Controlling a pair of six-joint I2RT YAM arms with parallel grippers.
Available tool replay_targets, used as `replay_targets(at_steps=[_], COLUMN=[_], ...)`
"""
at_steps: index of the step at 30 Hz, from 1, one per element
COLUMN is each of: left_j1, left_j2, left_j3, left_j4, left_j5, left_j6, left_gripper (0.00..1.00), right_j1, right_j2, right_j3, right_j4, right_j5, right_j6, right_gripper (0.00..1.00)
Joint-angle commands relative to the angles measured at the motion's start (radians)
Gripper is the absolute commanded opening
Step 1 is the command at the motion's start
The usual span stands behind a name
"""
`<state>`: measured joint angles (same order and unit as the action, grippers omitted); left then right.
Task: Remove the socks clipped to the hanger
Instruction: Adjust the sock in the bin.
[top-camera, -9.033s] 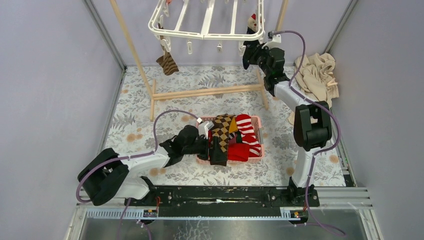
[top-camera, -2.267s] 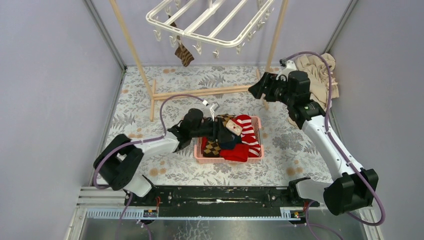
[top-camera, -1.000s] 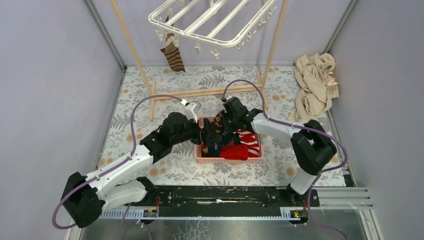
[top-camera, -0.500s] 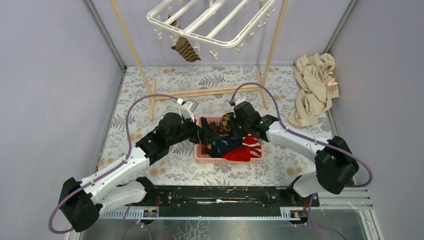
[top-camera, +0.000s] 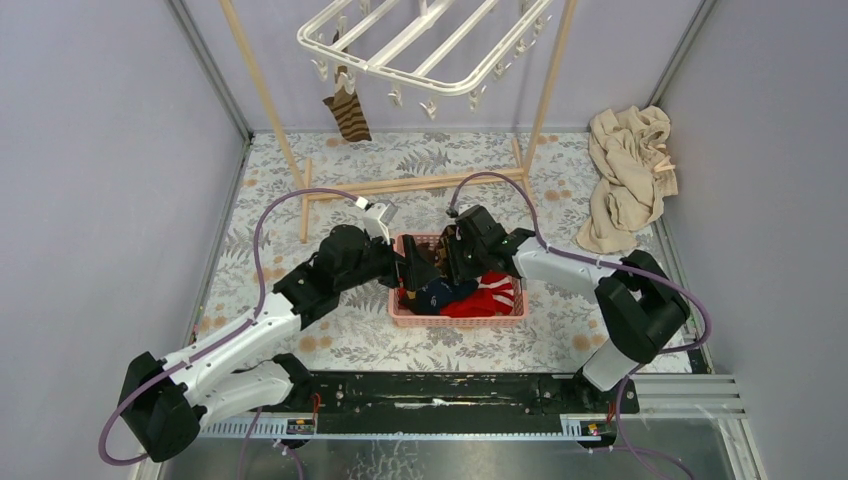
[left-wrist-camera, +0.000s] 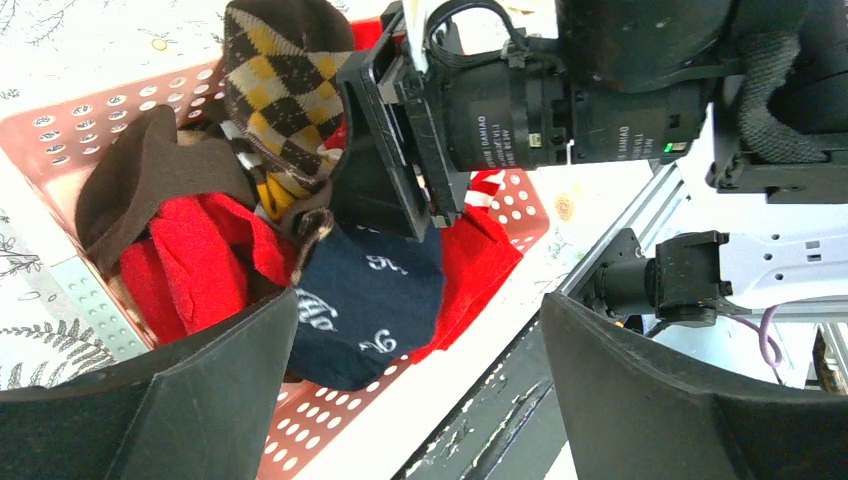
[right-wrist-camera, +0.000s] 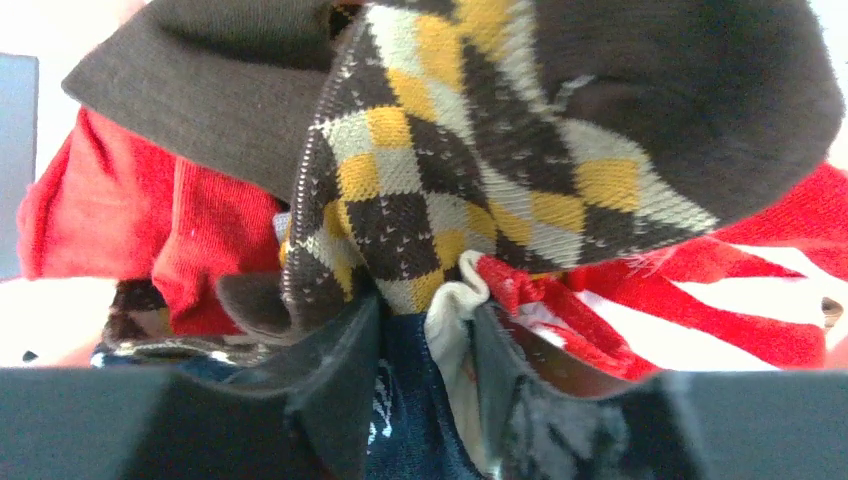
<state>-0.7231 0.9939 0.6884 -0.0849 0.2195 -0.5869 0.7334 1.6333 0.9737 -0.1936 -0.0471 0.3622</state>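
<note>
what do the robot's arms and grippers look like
The left arm and right arm: white links, bulky black joints, a purple cable looping along each. The left gripper and right gripper: black, broad wedge-shaped fingers; the right one's motor bears a DAMIAO label.

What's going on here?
Both arms are at the basket of socks. The right gripper is pushed into the pile beside the argyle sock; I can't tell whether it grips anything. The open left gripper hovers over the basket's left side. One striped sock is still clipped to the hanger.
</note>
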Motion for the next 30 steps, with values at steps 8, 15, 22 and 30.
replay_targets(at_steps=[8, 15, 22, 30], left_j1=[-0.001, -0.001, -0.002, -0.002], left_j2=[-0.014, -0.018, -0.039, -0.043], left_j3=[0.031, 0.039, 0.032, 0.037], left_j4=[0.009, -0.010, -0.028, -0.033], left_j5=[-0.012, -0.013, -0.011, -0.003], left_j6=[0.009, 0.013, 0.010, 0.010], left_gripper=[0.99, 0.99, 0.99, 0.99], right_j1=[0.008, 0.000, -0.017, -0.017], right_j2=[-0.255, -0.120, 0.013, 0.021], right_j3=[0.095, 0.134, 0.178, 0.154], right_j4=[-0.232, -0.125, -0.065, 0.019], right_j5=[0.094, 0.189, 0.189, 0.186], right_j6=[-0.032, -0.017, 0.000, 0.000], right_gripper=[0.76, 0.78, 0.78, 0.43])
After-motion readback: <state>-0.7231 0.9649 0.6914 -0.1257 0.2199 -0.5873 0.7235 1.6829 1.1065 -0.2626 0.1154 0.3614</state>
